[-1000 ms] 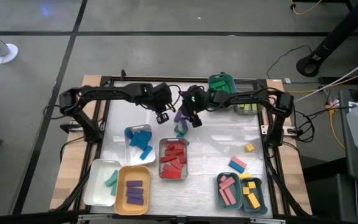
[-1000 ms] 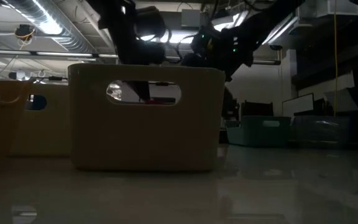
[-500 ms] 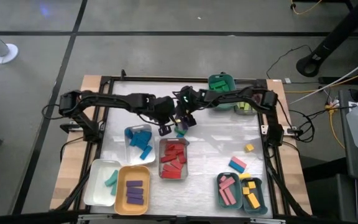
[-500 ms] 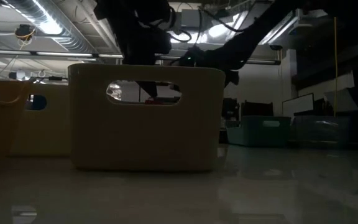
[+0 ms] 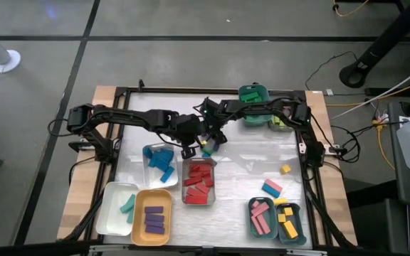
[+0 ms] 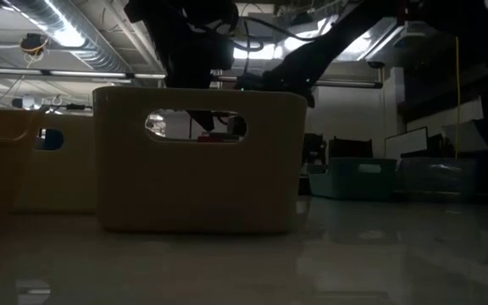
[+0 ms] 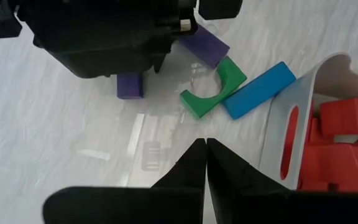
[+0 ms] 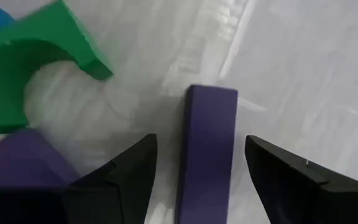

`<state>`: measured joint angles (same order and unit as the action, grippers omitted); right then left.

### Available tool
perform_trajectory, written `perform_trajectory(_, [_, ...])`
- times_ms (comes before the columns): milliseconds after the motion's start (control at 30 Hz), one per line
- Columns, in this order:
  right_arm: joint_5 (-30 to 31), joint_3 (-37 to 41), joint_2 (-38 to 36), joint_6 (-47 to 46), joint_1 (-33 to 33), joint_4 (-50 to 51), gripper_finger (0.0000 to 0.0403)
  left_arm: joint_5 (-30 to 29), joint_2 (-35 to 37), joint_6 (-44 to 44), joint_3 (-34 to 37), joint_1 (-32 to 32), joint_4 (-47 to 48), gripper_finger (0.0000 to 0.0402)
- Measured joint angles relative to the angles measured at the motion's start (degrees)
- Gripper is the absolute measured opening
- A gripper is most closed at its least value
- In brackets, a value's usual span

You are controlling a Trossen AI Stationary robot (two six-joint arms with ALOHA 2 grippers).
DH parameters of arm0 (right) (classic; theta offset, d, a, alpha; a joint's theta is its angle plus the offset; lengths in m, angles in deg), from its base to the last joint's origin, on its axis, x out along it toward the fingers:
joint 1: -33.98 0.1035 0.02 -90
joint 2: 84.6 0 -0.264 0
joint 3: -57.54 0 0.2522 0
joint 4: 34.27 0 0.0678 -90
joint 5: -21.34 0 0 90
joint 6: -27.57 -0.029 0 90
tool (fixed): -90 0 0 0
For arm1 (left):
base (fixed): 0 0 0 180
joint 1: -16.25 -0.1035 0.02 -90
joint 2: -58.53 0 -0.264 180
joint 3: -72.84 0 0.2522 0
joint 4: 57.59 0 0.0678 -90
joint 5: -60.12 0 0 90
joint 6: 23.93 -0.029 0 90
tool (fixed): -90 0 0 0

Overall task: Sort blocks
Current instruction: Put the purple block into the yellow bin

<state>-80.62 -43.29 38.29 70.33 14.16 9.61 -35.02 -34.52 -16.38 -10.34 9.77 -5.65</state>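
Purple block being straddled by part-open right gripper [image 8: 194,180], nothing yet gripped

High view: both grippers are being crowded over loose blocks [image 5: 206,148] at 12 o'clock of the red tray [image 5: 184,186], so a collision is being risked. Left wrist view: the left gripper [image 7: 205,149] is being kept shut and empty, the green arch [image 7: 215,91] and blue block [image 7: 258,89] at its 12 o'clock. Right wrist view: the purple block [image 8: 207,146] is being framed off-centre, nearer one finger [image 8: 126,165], so twisting or nudging neighbours is being risked
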Motion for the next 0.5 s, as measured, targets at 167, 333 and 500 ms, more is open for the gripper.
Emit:
perform_trajectory(167, [1.6, 0.0, -0.1, -1.6, 0.4, 0.1, 0.0242, 0.0, 0.0, 0.0, 0.0, 0.0, -0.1, 0.0001])
perform_trajectory(333, [1.8, 0.0, -0.1, -2.5, 0.5, 0.2, 0.0209, 0.0, 0.0, 0.7, 0.0, 0.3, 0.0, 0.0001])
perform_trajectory(500, [3.1, 0.0, -0.1, -4.0, 1.0, 0.3, 0.0138, 0.0, 0.4, -0.4, 0.0, 0.6, 0.3, 0.0001])
